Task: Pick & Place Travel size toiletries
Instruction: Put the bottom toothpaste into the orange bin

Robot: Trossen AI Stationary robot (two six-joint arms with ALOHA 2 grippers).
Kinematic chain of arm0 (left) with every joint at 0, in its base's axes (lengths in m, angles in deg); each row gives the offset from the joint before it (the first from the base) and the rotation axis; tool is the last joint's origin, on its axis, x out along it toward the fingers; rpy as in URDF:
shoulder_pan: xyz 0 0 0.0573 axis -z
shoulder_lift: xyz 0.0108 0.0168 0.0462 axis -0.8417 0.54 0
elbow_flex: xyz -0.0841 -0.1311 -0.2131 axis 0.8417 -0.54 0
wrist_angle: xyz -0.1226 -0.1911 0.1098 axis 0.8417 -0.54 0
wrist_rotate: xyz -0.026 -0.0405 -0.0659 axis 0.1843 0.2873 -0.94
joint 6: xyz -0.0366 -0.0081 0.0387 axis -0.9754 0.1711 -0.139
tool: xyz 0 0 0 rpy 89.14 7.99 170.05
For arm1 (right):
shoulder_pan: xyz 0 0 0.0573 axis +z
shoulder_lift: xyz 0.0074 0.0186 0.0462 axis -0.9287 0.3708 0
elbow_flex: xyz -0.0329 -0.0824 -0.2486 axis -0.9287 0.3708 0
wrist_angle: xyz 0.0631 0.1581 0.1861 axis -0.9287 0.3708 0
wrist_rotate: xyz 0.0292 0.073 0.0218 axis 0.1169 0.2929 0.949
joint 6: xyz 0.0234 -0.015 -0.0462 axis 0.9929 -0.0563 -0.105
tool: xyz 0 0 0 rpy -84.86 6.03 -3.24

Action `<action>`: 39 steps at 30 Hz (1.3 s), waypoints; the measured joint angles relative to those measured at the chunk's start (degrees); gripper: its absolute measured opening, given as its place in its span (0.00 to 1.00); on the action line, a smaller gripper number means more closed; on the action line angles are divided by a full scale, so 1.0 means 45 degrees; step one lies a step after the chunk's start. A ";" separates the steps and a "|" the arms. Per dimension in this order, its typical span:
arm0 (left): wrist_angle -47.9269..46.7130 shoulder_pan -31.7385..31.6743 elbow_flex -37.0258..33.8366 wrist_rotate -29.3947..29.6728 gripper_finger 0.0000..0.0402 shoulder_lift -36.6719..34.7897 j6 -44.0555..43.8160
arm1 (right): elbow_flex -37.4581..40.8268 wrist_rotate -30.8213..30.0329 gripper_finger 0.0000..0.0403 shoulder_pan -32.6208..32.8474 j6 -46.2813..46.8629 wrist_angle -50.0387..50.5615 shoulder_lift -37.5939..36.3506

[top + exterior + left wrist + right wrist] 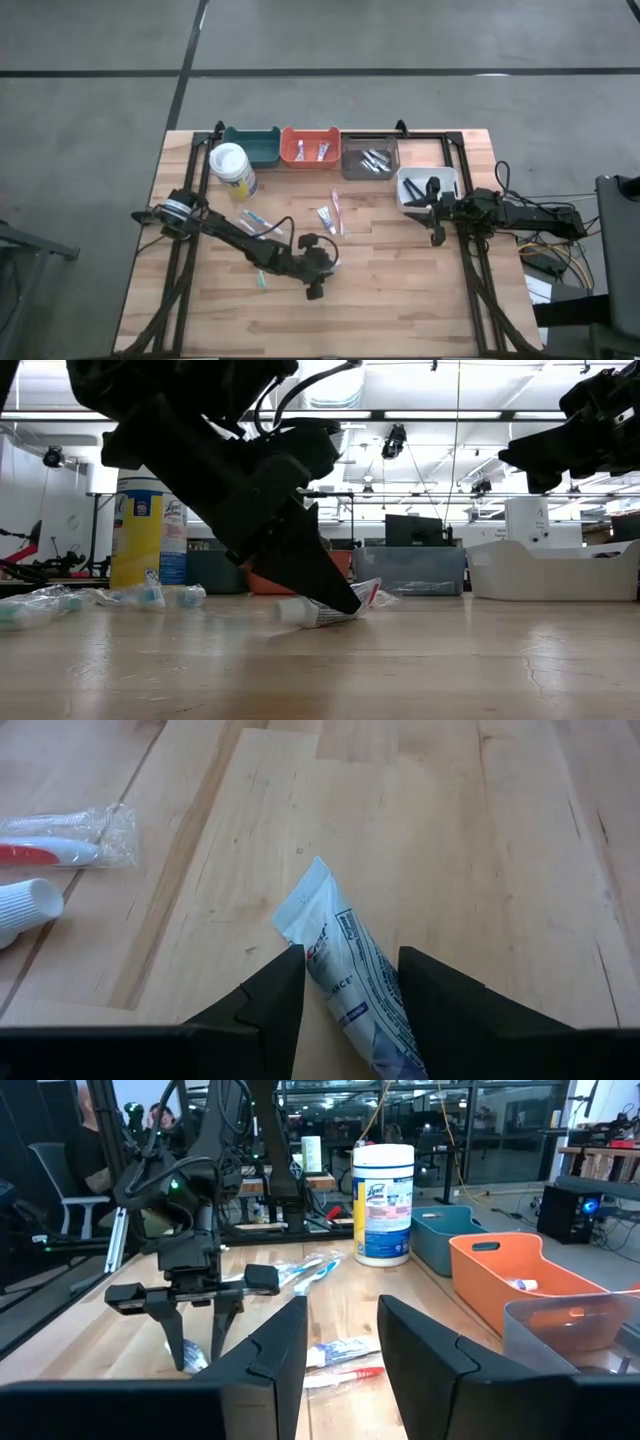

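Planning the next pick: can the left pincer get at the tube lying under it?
Probably yes. The left pincer is down at the table with its fingers open either side of the tube, which lies flat on bare wood with nothing in between.

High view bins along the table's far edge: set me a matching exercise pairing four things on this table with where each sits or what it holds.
Things:
1. orange bin
2. teal bin
3. left tool
4. wipes canister

Places or states:
A. no items visible inside
B. stands just in front of the teal bin's left end
C. holds small tubes
D. down at the table, fingers either side of a toothpaste tube

Pairs: 1-C, 2-A, 3-D, 4-B
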 joint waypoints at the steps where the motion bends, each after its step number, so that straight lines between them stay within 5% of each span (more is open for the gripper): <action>1: -0.0024 0.0000 0.0038 -0.0013 0.42 0.0003 0.0042 | 0.0000 0.0000 0.29 0.0000 -0.0015 -0.0002 0.0000; 20: -0.0254 0.0005 0.0737 -0.0122 0.15 0.0062 0.1400 | 0.0000 -0.0002 0.32 -0.0002 -0.0003 0.0000 0.0000; 39: -0.1546 -0.0284 0.1182 0.0219 0.15 -0.2237 0.3451 | 0.0005 0.0000 0.31 0.0000 -0.0005 -0.0004 0.0000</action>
